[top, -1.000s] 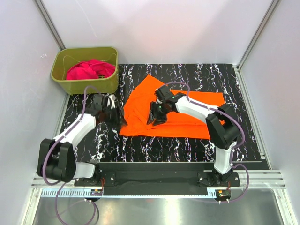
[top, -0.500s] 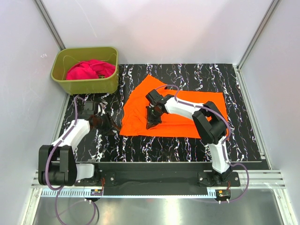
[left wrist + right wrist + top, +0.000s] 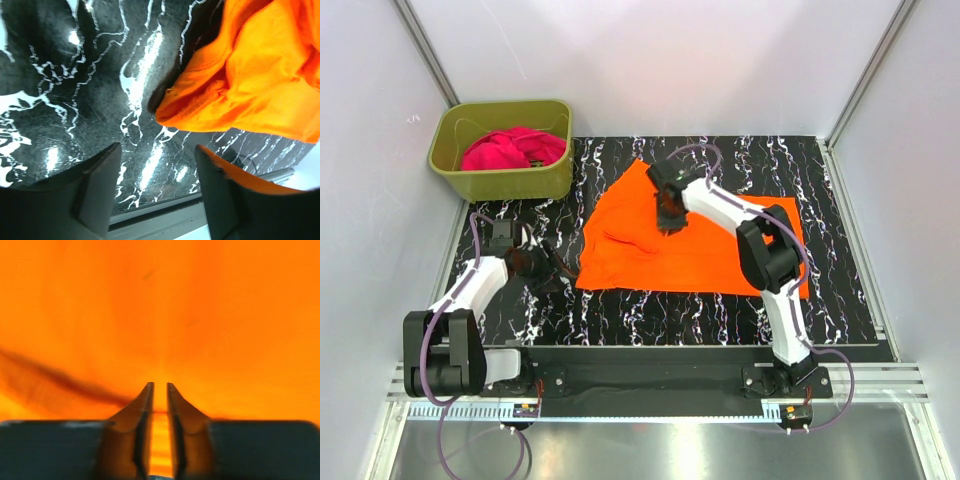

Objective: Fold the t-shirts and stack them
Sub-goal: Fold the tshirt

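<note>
We see the orange t-shirt [image 3: 710, 250] spread mid-surface [image 3: 650, 310], long axis 9-to-3. Our right hand [image 3: 670, 218] presses its far half, fingers pinched, apparently on cloth. The left hand [image 3: 545, 270], fingers spread, hovers with the shirt's left edge at its 3 o'clock.

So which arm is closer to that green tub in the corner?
Left. The left gripper is over the table just nearer the robot than the green tub; the right gripper is farther off, on the orange t-shirt.
</note>
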Motion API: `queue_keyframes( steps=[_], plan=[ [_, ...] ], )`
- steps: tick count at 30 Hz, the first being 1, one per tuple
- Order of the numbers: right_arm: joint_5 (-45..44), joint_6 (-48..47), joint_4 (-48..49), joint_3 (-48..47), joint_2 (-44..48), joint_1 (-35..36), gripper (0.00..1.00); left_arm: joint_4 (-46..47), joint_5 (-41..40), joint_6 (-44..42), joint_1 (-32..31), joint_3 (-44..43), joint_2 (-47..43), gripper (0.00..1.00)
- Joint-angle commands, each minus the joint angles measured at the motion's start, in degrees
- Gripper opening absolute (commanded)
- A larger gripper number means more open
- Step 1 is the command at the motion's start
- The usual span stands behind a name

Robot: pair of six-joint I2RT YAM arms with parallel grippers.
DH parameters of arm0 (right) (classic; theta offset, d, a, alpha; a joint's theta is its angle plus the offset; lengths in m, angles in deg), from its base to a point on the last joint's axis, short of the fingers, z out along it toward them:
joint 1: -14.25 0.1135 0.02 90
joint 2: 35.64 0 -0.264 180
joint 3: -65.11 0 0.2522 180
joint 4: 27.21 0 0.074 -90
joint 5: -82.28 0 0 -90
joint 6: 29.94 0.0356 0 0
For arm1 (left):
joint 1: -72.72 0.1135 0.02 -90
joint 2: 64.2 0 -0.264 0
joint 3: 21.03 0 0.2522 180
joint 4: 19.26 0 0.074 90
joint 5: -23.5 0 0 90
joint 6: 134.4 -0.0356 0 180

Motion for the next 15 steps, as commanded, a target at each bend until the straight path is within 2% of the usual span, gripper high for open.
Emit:
queue_keyframes(
  steps=[1,3,4,7,11,15],
  plan=[
    [-4.97,-6.36,-4.34,-5.25,3.67,-2.11,0.31,2.01,3.80,-0.01,0.22,0.27,-0.49,0.68],
    [-4.18,-5.06,-5.57,-4.03,7.62,-2.29,0.38,3.50,5.20,0.07,0.22,0.88,0.57,0.70],
    [-3.13,-4.44,-5.57,-1.06,9.46,-2.37,0.45,3.86,5.65,0.25,0.31,1.15,1.01,0.70],
    [0.48,-1.98,-4.08,8.32,17.02,-3.43,0.55,8.15,7.58,1.65,0.22,2.55,3.38,0.70],
    [3.29,0.48,-0.39,22.58,28.07,-7.37,0.61,12.55,8.11,3.24,0.13,3.96,5.75,0.69],
    [7.93,3.73,3.13,36.03,36.62,-15.36,0.62,15.81,8.37,4.64,0.04,3.70,8.65,0.69]
  ],
)
